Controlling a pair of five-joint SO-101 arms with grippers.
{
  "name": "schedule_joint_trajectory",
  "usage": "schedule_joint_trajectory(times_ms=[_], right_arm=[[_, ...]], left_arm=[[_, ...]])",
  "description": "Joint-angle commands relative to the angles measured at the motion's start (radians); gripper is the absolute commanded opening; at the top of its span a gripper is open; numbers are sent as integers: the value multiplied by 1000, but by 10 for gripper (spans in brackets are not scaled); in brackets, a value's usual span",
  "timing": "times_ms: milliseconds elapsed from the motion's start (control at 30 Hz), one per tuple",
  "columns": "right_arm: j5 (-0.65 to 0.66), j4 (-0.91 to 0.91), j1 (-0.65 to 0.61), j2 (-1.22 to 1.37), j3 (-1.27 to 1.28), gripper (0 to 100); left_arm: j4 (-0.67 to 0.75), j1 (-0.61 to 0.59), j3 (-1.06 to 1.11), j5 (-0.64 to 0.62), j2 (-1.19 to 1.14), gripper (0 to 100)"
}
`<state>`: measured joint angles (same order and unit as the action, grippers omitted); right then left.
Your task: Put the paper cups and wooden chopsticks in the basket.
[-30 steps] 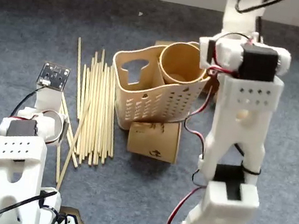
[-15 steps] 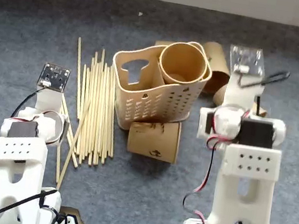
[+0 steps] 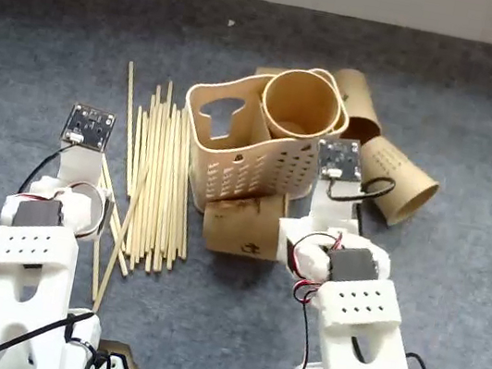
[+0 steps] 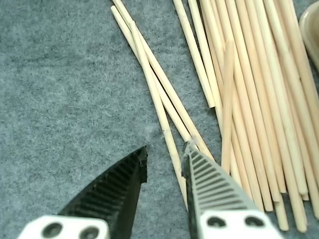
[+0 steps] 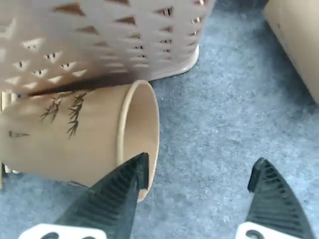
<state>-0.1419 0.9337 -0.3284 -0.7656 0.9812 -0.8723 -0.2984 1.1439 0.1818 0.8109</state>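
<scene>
The right gripper (image 5: 199, 164) hangs with its jaws spread wide and nothing between them. Its dark finger's tip is at the rim of a paper cup (image 5: 75, 134) that lies on its side, mouth toward the gripper, against the foot of the basket (image 5: 99, 40). That wide spread looks meant to take in the cup's mouth, and the basket wall behind probably keeps the cup from rolling away when the jaws close. From above, the basket holds an upright cup (image 3: 300, 109) in the compartment nearer the right arm; the other compartment is free, a sensible place for the sticks, I judge. Beyond the basket, another cup (image 3: 399, 183) and a further cup (image 3: 359, 109) lie tipped over on the grey carpet (image 3: 65, 25). The left gripper (image 4: 167, 152) hovers low over the wooden chopsticks (image 4: 259, 99), jaws slightly parted and empty, with one loose stick running between them. The sticks lie in a loose fan just beside the basket, within that arm's easy reach.
</scene>
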Motion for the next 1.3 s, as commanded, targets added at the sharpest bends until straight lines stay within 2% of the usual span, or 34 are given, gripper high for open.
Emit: schedule_joint_trajectory(times_ms=[0, 300, 500, 867, 1000, 1067, 1133, 1267], right_arm=[[-95, -18, -13, -27, 1, 314], [-140, 62, -134, -28, -87, 314], [-135, 74, -271, -28, -159, 314], [-133, 140, -429, -18, -423, 314], [-132, 116, -489, 30, -297, 314], [-127, 136, -479, 38, -259, 314], [-63, 173, -426, 18, -259, 314], [149, 248, -202, -64, -259, 314]], left_arm=[[17, 16, -4, -6, 2, 147], [20, 16, -4, -6, 2, 147], [20, 16, -4, -6, 2, 147], [15, 70, -4, -5, -5, 150], [14, 70, -4, -5, -5, 150], [-5, 70, -5, -5, -5, 150], [-12, 71, -5, -5, -4, 150], [-12, 107, -10, -5, -5, 151]])
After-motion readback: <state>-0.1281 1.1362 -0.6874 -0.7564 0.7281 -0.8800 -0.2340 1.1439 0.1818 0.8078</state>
